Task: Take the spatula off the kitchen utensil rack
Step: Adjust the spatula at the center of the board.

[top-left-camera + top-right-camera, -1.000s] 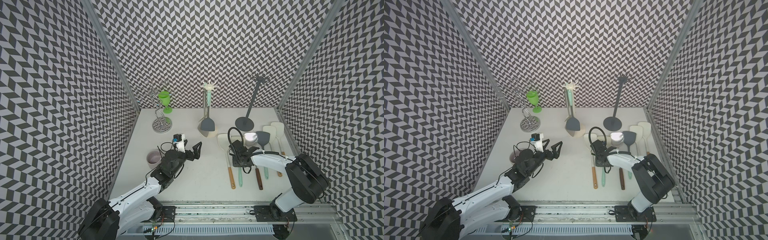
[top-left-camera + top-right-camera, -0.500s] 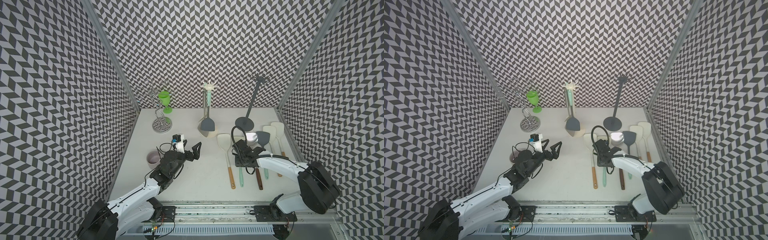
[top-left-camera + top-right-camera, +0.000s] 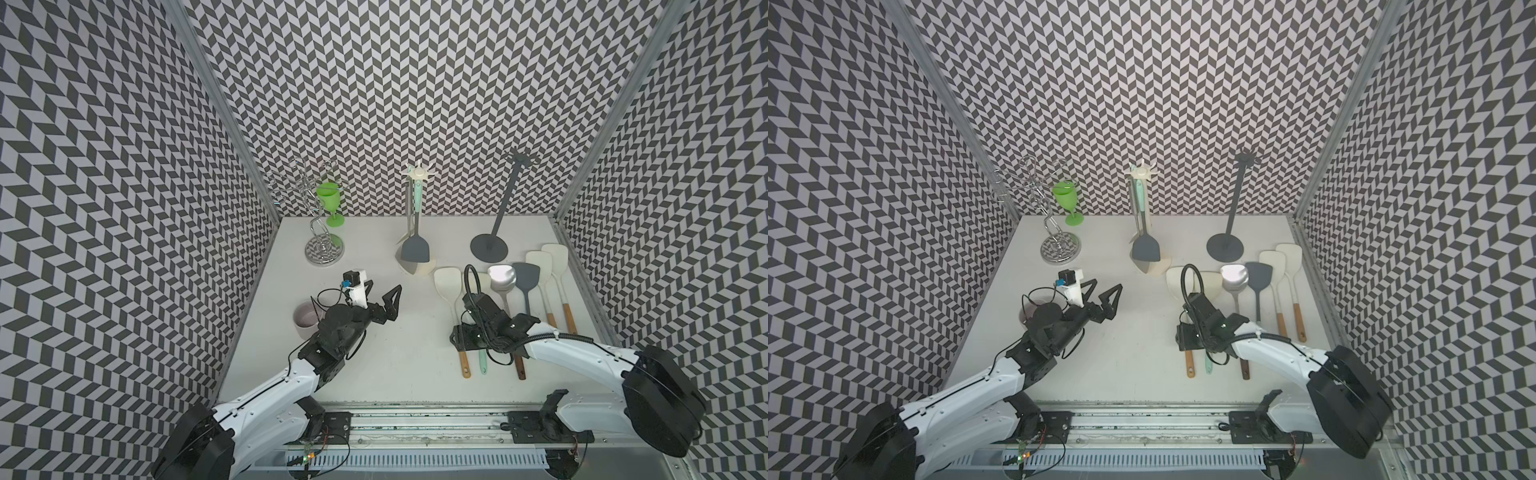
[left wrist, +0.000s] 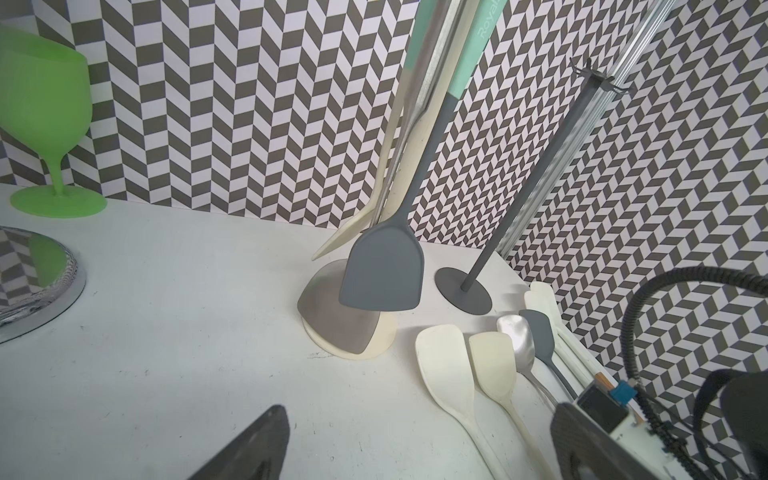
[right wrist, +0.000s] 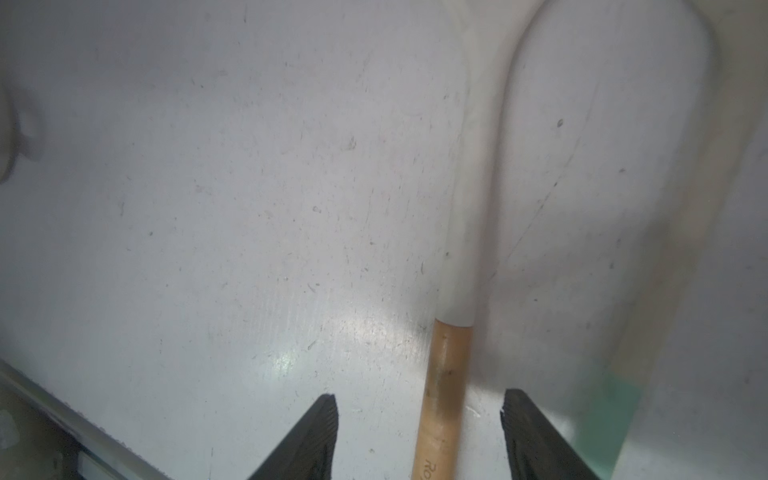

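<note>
Wood shows between the fingers (image 5: 320, 436) of the right claw (image 5: 419, 395): the handle (image 5: 446, 365) of a cream spatula (image 3: 448, 284) is seen lying flat on the counter (image 3: 374, 374), with bare counter visible on either side of it. A second ago this claw was clamped almost shut at the mint-handled cream spatula next to this one. Since then it has been let out to a middling spread, and the mint handle is no longer pressed from either side. The spatula has thus been released, and this delivery is judged to be finished. The spatula is laid at about 3 o'clock on the counter, with its head toward 12 o'clock. It is second from the 9 o'clock end of the laid-out utensils (image 3: 525, 274).

The kitchen utensil rack (image 3: 418, 174) is stood at 12 o'clock and has not been emptied. A grey spatula (image 3: 414, 249) with a mint handle is hung from it, and a cream tool and a steel one are shown behind it in the left wrist view. Whether these are also meant to be fetched cannot be settled from the scene. If so, the rack would have to be visited again.

The right claw is being moved low over the wooden handle next to the released spatula, parted and gripping nothing. The left claw (image 3: 384, 286) is held fully spread above the counter at about 9 o'clock and pointed toward the rack. Nothing is held or touched by it, and it is judged well placed for a reach to the grey spatula.
</note>
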Tool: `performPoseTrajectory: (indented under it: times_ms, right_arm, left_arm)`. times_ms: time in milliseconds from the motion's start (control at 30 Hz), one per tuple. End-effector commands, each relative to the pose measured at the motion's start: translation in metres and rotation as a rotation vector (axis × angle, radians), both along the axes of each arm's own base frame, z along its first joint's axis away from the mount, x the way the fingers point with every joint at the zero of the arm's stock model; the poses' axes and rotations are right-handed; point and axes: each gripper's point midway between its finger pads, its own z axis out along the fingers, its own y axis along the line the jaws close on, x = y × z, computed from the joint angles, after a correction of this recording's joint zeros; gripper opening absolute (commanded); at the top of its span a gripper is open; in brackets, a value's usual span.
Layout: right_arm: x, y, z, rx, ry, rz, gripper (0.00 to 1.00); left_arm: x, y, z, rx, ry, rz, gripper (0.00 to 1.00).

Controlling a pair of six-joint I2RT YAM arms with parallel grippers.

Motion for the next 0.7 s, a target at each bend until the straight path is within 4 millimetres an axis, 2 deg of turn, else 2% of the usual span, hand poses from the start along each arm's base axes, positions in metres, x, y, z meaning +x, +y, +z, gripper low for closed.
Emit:
performPoseTrajectory:
  times_ms: [0, 267, 500, 667]
  right_arm:
    - [-0.004, 0.013, -0.005, 0.043, 0.011, 0.015, 0.64]
    - [-0.016, 0.021, -0.020, 0.025, 0.064, 0.034, 0.64]
    - [-0.018, 0.026, -0.016, 0.016, 0.057, 0.032, 0.64]
    - [-0.017, 0.023, -0.003, 0.017, 0.031, 0.013, 0.64]
  left_arm:
    - [-0.001, 0.003, 0.006, -0.007, -0.030, 0.008, 1.00]
    - [-0.002, 0.003, 0.008, -0.010, -0.036, 0.004, 1.00]
    - [-0.005, 0.006, 0.013, -0.020, -0.049, 0.005, 1.00]
    - [-0.006, 0.008, 0.017, -0.027, -0.058, 0.012, 1.00]
